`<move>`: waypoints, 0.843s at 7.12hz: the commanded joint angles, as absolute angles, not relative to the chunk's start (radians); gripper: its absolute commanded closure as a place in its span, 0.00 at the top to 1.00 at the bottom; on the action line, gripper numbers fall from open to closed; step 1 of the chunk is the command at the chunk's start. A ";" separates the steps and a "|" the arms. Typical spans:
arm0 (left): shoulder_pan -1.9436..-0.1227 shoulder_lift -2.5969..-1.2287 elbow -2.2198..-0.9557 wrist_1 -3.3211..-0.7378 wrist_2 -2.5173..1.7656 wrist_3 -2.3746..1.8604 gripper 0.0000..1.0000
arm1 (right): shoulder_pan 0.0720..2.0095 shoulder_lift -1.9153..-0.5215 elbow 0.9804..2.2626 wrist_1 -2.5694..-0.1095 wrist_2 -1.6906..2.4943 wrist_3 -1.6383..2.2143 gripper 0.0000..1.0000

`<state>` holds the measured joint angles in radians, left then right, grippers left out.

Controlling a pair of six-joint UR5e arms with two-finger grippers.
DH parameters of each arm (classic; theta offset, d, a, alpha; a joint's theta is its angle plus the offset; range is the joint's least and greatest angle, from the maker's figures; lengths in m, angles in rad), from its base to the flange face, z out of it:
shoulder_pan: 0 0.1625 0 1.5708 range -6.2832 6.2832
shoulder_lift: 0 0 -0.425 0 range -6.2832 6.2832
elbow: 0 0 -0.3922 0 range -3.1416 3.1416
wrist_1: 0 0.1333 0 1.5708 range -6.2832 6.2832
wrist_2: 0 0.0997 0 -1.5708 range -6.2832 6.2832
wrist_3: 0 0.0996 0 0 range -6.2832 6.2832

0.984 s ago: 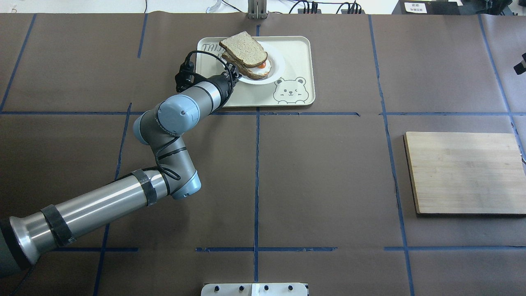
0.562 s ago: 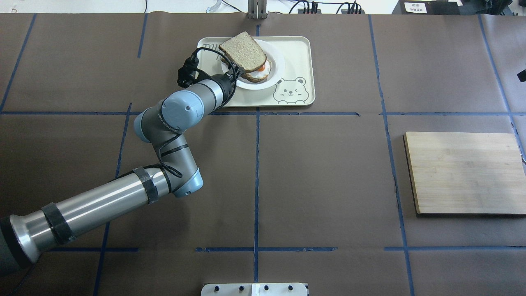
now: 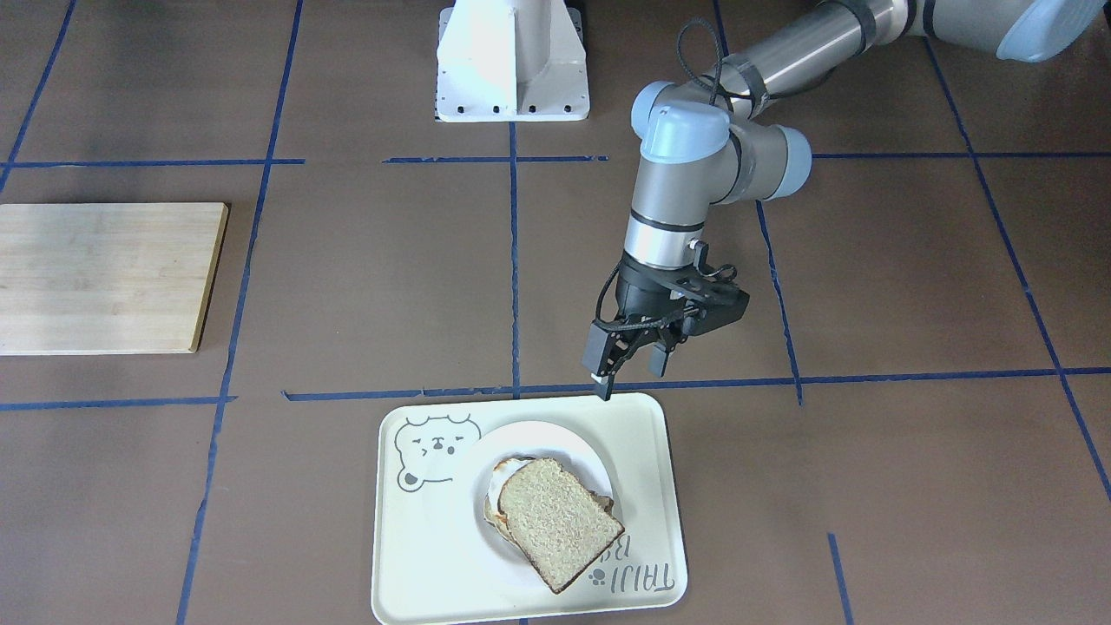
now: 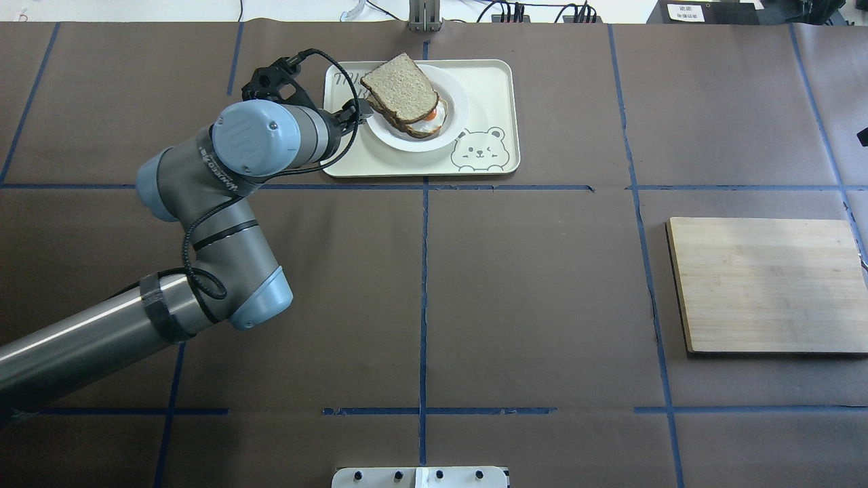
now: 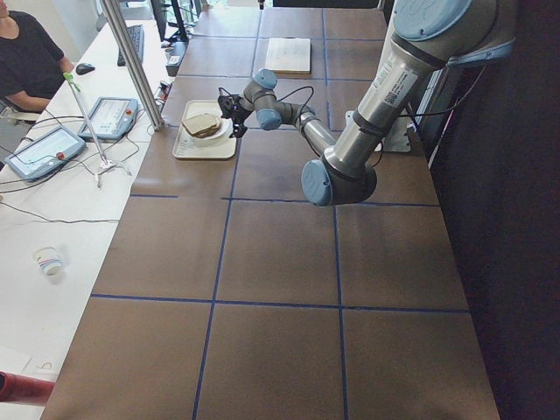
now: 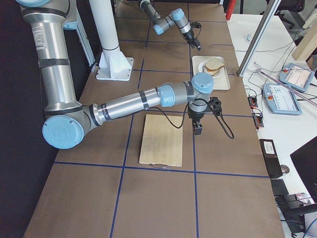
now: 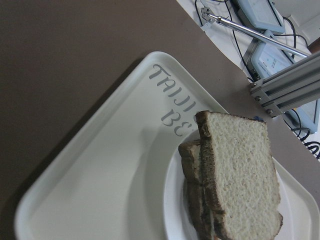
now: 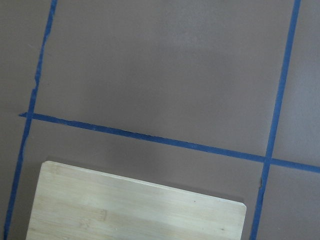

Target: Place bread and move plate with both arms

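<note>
With the bread (image 4: 400,88) set on the egg slice (image 4: 430,119), the left gripper (image 3: 629,365) hung open and empty by the tray (image 4: 489,81); moving the plate (image 4: 456,114) with both arms seemed next, though whether the right gripper (image 6: 197,130) was open could not be told.

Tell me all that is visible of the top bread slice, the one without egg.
The bread is a square slice with one domed end, pale coarse crumb and dark brown crust. It lies face up, askew, on the egg slice, which sits on the white plate in the tray. One corner overhangs the plate rim towards the tray's lettering. Nothing grips it: the left gripper is open and apart from it, near the tray's edge.
</note>
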<state>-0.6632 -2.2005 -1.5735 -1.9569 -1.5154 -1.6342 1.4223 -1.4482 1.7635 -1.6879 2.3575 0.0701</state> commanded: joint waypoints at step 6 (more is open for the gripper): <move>-1.295 -1.779 -1.708 -1.702 -2.158 -0.458 1.00 | 1.554 -1.675 1.680 -1.479 2.418 0.034 1.00</move>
